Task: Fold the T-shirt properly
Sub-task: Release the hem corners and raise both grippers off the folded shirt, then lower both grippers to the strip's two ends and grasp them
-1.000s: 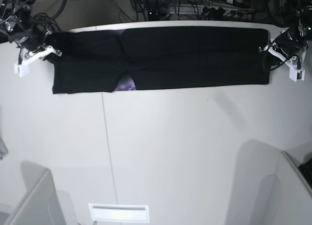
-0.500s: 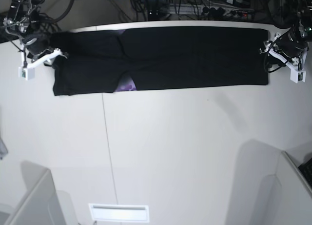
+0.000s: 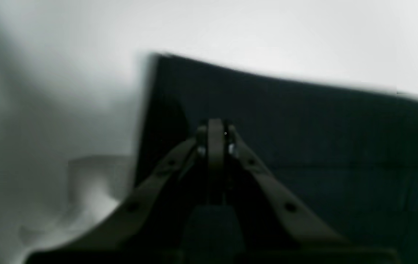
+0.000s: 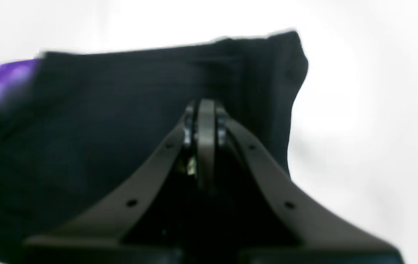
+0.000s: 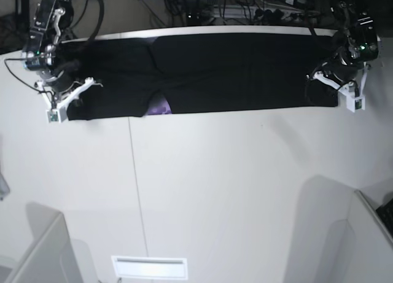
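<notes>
Now: T-shirt [image 5: 209, 74] lying flat as a long black band across the far part of white table [image 5: 215, 191], folded lengthwise, reaching nearly to the table's far edge. Purple print [image 5: 161, 107] peeking out at the near edge of the T-shirt, left of its middle in base view; same purple patch also seen in right wrist view at the upper left of the cloth.

Right gripper [image 5: 69, 99] over the T-shirt's end on base view's left, near the near corner. Jaws closed, fingers pressed together in right wrist view [image 4: 206, 121], tips over black cloth just inside the T-shirt's side edge. Cannot tell if any cloth is pinched.

Left gripper [image 5: 334, 86] over the T-shirt's opposite end, by its near corner. Jaws closed too, tips together in left wrist view [image 3: 215, 134], above black cloth close to the T-shirt's corner. Blurred; cannot tell whether cloth is caught.
</notes>
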Motion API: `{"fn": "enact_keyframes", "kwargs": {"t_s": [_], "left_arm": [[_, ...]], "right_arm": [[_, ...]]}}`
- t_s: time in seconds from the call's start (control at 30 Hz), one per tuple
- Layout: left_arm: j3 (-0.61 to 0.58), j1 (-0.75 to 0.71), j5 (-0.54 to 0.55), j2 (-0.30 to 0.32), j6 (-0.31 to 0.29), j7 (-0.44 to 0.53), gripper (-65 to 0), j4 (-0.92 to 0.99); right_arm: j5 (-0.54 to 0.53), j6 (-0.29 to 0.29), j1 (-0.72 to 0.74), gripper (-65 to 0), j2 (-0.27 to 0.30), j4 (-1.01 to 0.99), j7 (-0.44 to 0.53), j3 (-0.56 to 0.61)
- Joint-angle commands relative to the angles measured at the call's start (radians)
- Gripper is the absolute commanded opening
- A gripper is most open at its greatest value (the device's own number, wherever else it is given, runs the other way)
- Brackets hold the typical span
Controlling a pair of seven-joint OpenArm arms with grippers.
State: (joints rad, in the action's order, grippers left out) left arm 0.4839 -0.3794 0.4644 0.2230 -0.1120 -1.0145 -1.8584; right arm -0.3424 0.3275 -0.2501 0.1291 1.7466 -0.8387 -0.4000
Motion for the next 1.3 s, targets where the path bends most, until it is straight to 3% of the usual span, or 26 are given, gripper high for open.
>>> {"fn": "enact_keyframes", "kwargs": {"t_s": [0.0, 0.13, 0.3, 0.53, 0.73, 0.87, 1.03, 1.2, 1.27], "left_arm": [[-0.006, 0.013, -0.031, 0.003, -0.002, 0.015, -65.0, -0.013], [-0.02, 0.029, -0.111, -0.015, -0.002, 0.015, -65.0, 0.004], [-0.018, 0.03, -0.111, -0.01, -0.004, 0.015, -65.0, 0.009], [-0.021, 0.017, -0.12, -0.015, -0.004, 0.015, -65.0, 0.013], [-0.021, 0.027, -0.12, -0.014, -0.004, 0.015, -65.0, 0.093], [-0.02, 0.064, -0.12, -0.01, -0.004, 0.018, -65.0, 0.179], [-0.021, 0.138, -0.12, -0.01, -0.004, 0.018, -65.0, 0.242], [-0.021, 0.237, -0.12, -0.012, -0.004, 0.015, -65.0, 0.314], [-0.021, 0.27, -0.12, -0.014, -0.004, 0.015, -65.0, 0.339]], "right_arm": [[-0.004, -0.001, 0.033, -65.0, 0.014, -0.023, 0.02, -0.009], [0.042, -0.001, 0.085, -65.0, 0.022, -0.147, 0.062, -0.009], [0.145, -0.003, 0.117, -65.0, 0.02, -0.234, 0.114, -0.009], [0.145, -0.003, 0.013, -65.0, 0.002, 0.026, 0.108, 0.0], [0.148, -0.003, -0.035, -65.0, -0.021, 0.12, -0.004, -0.004], [0.148, -0.005, -0.035, -65.0, -0.061, -0.001, 0.023, -0.009], [0.15, -0.008, 0.022, -65.0, -0.061, -0.139, 0.092, -0.007], [0.15, -0.143, 0.087, -65.0, -0.064, -0.155, 0.095, -0.009], [0.148, -0.164, 0.096, -65.0, -0.069, -0.145, 0.091, -0.007]]}}
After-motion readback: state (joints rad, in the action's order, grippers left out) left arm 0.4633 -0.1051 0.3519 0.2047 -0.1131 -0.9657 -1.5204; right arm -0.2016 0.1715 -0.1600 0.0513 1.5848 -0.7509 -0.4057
